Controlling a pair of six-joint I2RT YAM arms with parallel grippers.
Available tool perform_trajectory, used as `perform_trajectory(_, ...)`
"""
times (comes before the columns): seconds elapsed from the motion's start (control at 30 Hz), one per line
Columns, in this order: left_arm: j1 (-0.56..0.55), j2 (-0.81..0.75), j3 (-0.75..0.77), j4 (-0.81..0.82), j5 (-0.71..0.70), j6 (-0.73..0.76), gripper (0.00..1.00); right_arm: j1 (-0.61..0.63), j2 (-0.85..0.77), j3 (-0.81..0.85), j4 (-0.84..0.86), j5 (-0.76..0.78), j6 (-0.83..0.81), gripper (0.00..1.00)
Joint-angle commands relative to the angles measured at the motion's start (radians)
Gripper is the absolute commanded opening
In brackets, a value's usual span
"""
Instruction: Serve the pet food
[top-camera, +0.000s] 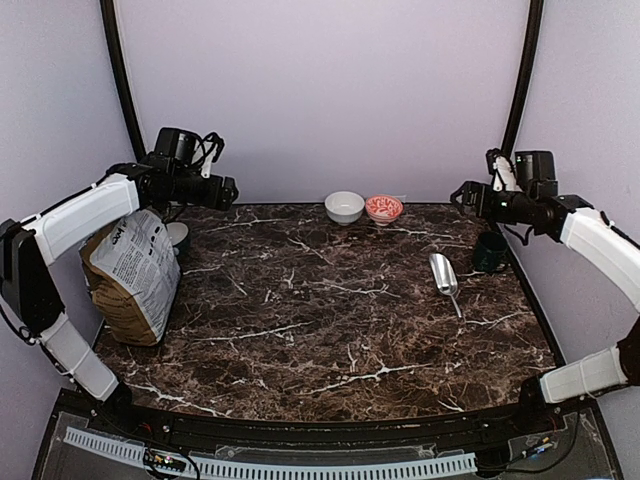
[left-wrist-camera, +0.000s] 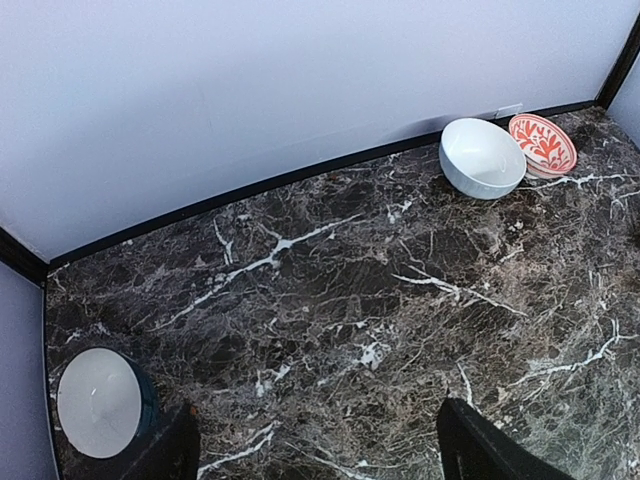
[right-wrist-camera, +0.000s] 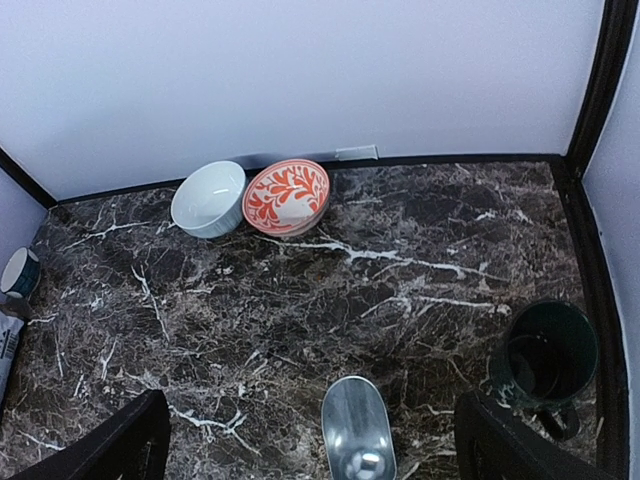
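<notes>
**Top view:** the pet food sack (top-camera: 133, 272) leans at the counter's (top-camera: 330, 330) left edge, directly under the left arm (top-camera: 85, 215). A low elbow might topple it.
**Left wrist:** the left pincer (left-wrist-camera: 318, 425) is released and empty.
**Right wrist:** the right pincer (right-wrist-camera: 310, 425) is released above the scoop (right-wrist-camera: 357, 440).

Black print is showing on the white front panel of the pet food sack (top-camera: 140, 262). It's coming through way too small and blurry, so I'm not making out a single word.

Dark marble table (top-camera: 330, 330) enclosed by plain lavender walls (top-camera: 320, 90).
</notes>
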Motion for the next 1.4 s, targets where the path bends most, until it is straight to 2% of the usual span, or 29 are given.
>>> perform_trajectory(0.0,-0.002,0.004,0.065,-0.054,0.039,0.010,0.84,0.006,0.005,-0.047,0.013,0.033,0.072,0.99)
perform_trajectory(0.27,-0.004,0.002,0.028,-0.040,0.101,0.041,0.82,0.013,0.006,-0.113,-0.021,0.049,0.124,0.99)
perform_trajectory(0.53,-0.003,-0.065,-0.065,0.003,0.113,0.057,0.82,0.019,0.002,-0.128,-0.010,0.063,0.127,0.99)
perform_trajectory(1.03,-0.004,-0.115,-0.078,-0.007,0.104,0.057,0.82,0.020,-0.017,-0.141,0.022,0.112,0.110,0.98)
perform_trajectory(1.37,-0.005,-0.141,-0.085,-0.011,0.100,0.059,0.82,0.019,-0.093,-0.200,0.076,0.098,0.123,0.99)
